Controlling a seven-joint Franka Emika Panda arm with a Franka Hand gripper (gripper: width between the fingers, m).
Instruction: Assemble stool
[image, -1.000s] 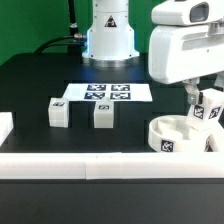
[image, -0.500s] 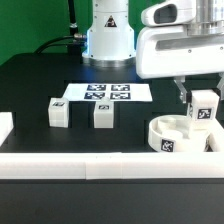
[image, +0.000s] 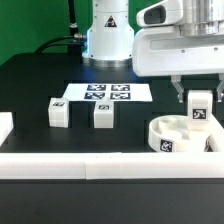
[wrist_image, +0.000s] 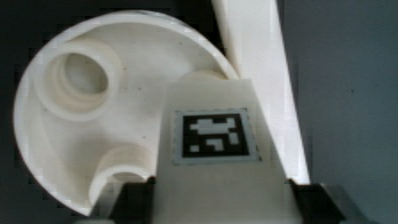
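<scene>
The round white seat (image: 178, 138) lies at the exterior view's right, against the front rail. My gripper (image: 199, 101) is shut on a white leg block (image: 199, 112) with a square tag and holds it upright over the seat's top. In the wrist view the leg block (wrist_image: 219, 140) sits between my dark fingers (wrist_image: 134, 196) above the seat (wrist_image: 107, 90), whose round holes show. Two more leg blocks (image: 58, 112) (image: 102, 115) stand on the black table near the middle.
The marker board (image: 106, 93) lies flat behind the loose blocks. A long white rail (image: 100, 162) runs along the front edge. The robot base (image: 108, 35) stands at the back. A short white rail end (image: 4, 128) sits at the exterior view's left.
My gripper has barely moved with the leg block, turning it more upright over the seat.
</scene>
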